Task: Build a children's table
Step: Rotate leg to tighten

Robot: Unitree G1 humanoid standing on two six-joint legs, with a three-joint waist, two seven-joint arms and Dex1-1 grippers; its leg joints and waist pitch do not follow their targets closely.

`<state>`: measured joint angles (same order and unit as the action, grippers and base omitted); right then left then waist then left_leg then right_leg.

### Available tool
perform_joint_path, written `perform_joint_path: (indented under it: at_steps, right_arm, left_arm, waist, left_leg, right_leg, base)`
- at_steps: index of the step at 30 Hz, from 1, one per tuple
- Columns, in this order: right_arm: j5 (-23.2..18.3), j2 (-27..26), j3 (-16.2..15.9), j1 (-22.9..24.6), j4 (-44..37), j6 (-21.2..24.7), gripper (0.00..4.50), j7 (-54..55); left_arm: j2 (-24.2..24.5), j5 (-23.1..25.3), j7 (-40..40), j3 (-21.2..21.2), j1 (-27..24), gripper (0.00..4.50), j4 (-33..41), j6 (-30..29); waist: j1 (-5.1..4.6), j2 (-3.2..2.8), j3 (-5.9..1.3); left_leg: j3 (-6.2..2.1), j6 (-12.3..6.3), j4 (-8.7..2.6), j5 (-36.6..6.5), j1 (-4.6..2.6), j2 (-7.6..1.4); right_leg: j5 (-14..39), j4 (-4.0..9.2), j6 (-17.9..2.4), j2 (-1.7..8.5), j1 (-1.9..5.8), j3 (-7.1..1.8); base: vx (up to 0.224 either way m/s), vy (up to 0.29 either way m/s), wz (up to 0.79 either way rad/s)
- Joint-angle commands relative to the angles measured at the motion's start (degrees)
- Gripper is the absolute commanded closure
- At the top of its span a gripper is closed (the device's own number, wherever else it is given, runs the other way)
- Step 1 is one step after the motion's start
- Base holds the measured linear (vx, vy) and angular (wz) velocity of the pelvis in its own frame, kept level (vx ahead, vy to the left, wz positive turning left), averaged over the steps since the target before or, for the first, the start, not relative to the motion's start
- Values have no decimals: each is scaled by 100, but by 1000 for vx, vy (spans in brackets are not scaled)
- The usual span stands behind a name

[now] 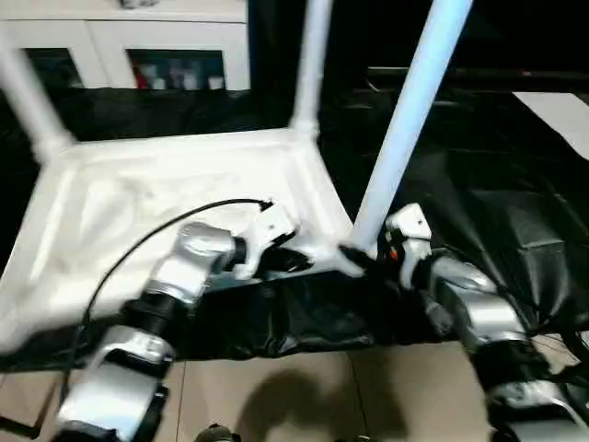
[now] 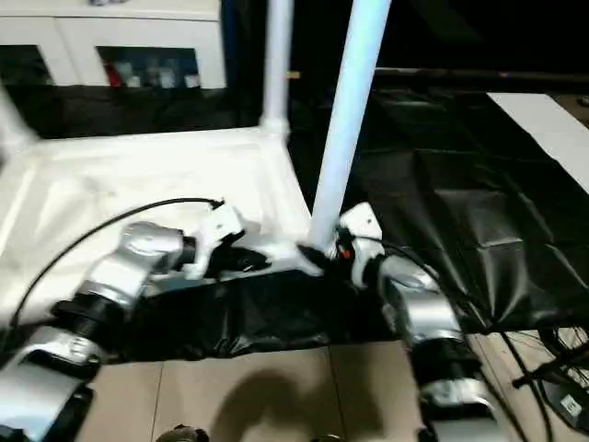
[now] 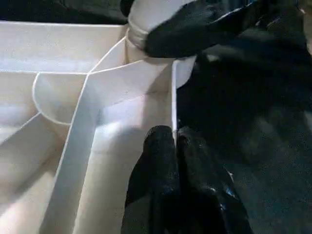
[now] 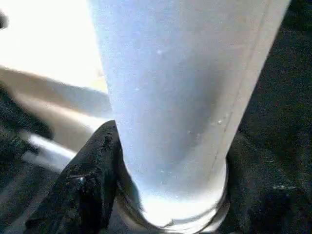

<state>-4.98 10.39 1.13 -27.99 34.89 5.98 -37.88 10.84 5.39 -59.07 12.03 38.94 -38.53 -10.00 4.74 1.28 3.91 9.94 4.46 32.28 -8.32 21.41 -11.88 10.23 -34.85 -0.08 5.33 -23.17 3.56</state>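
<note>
The white table top (image 1: 138,203) lies upside down on a black cloth, its ribbed underside facing up. Two white legs (image 1: 311,64) (image 1: 28,101) stand in its far corner sockets. A third leg (image 1: 409,120) stands slightly tilted at the near right corner socket. My right gripper (image 1: 359,258) is shut on the base of this leg, whose tube (image 4: 180,97) sits between the black fingers (image 4: 92,175). Just left of that corner, my left gripper (image 1: 299,261) is shut on the table top's thin rim wall (image 3: 173,97).
The black cloth (image 1: 479,184) spreads under the table top and out to the right. A white cabinet (image 1: 138,37) stands behind. A white sheet (image 1: 561,110) lies at the far right. Tan floor tiles (image 1: 304,396) run along the near edge. A black cable (image 1: 138,249) loops over my left arm.
</note>
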Motion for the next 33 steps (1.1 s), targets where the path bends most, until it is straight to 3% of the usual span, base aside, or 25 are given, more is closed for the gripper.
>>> perform_joint_path:
  at_steps: [1, 5, 6, 11, 13, 16, 17, 18, 20, 21, 23, 27, 33]
  right_arm:
    - [-20, -607, -311, -115, 161, 61, 181, 332]
    - [40, -952, -171, -227, 374, -98, 181, 893]
    - [40, -1067, -153, -243, 421, -228, 125, 1005]
    - [-66, -1131, -159, -135, 244, -198, 82, 849]
    - [-67, -1059, -194, -74, 156, -143, 57, 724]
    - [62, -843, -460, 66, -66, -232, 35, 274]
    - [85, -725, -545, 124, -165, -274, 26, 82]
    - [61, -614, -599, 177, -268, -267, 26, -125]
    - [-35, -295, -720, 283, -486, -220, 26, -713]
    - [-71, -113, -787, 338, -593, -186, 26, -1038]
    - [-97, 60, -855, 386, -696, -149, 26, -1341]
    - [-144, 624, -1115, 534, -1023, -77, 26, -2340]
    - [-234, 858, -1254, 590, -1193, -48, 26, -2888]
  left_arm:
    - [-534, -170, 327, 87, 163, 450, 435, 22]
    - [-728, -168, 612, 112, 33, 450, 625, -101]
    - [-758, -171, 594, 163, -58, 450, 730, -120]
    - [-659, -178, 407, 278, -190, 450, 841, -47]
    - [-563, -166, 311, 301, -203, 450, 861, -38]
    - [-424, -186, 134, 310, -225, 450, 962, -87]
    - [-366, -208, 22, 326, -231, 450, 996, -84]
    - [-302, -226, -104, 348, -238, 450, 1027, -79]
    - [-142, -271, -416, 385, -236, 450, 1059, -38]
    - [-62, -291, -564, 393, -221, 450, 1049, -4]
    - [16, -319, -715, 396, -205, 450, 1031, 30]
    - [322, -350, -1217, 386, -111, 450, 834, 218]
    - [440, -361, -1339, 284, 62, 450, 581, 276]
  waist:
    - [3, 16, -417]
    - [10, 17, -424]
    - [11, 3, -421]
    - [-28, -17, -397]
    - [-16, -53, -384]
    - [-9, -37, -384]
    - [0, -94, -370]
    - [-9, -59, -374]
    - [5, -89, -392]
    - [29, -60, -391]
    - [36, -63, -391]
    - [59, -37, -361]
    - [80, -28, -349]
  left_leg:
    - [18, -126, -334, -1412, -59, -83]
    - [40, -228, -320, -1162, -57, -81]
    - [34, -218, -328, -1185, -51, -85]
    - [30, -209, -351, -1414, -63, -84]
    - [21, -198, -361, -1440, -55, -82]
    - [23, -214, -357, -1452, -56, -85]
    - [17, -208, -363, -1462, -55, -83]
    - [24, -217, -361, -1494, -59, -81]
    - [19, -226, -359, -1532, -69, -85]
    - [21, -269, -346, -1505, -67, -87]
    - [28, -323, -342, -1438, -62, -92]
    - [32, -330, -353, -1587, -69, -108]
    - [25, -280, -361, -1710, -75, -117]
  right_leg:
    - [1116, 433, -1218, 245, 263, -215]
    - [786, 405, -1308, 239, 284, -207]
    - [846, 406, -1294, 246, 292, -204]
    - [999, 435, -1233, 221, 278, -210]
    - [993, 437, -1209, 223, 282, -211]
    - [944, 439, -1217, 222, 289, -210]
    - [924, 434, -1222, 222, 283, -211]
    - [917, 447, -1218, 209, 289, -208]
    - [927, 440, -1261, 220, 301, -209]
    - [864, 441, -1270, 212, 320, -204]
    - [703, 423, -1350, 216, 303, -210]
    - [1085, 454, -1305, 215, 296, -202]
    - [1402, 470, -1269, 237, 264, -207]
  base:
    - [0, 0, 0]
    - [0, 0, 0]
    - [0, 0, 0]
    - [0, 0, 0]
    - [0, 0, 0]
    - [0, 0, 0]
    - [0, 0, 0]
    - [0, 0, 0]
    - [0, 0, 0]
    - [0, 0, 0]
    - [0, 0, 0]
    - [0, 0, 0]
    - [0, 0, 0]
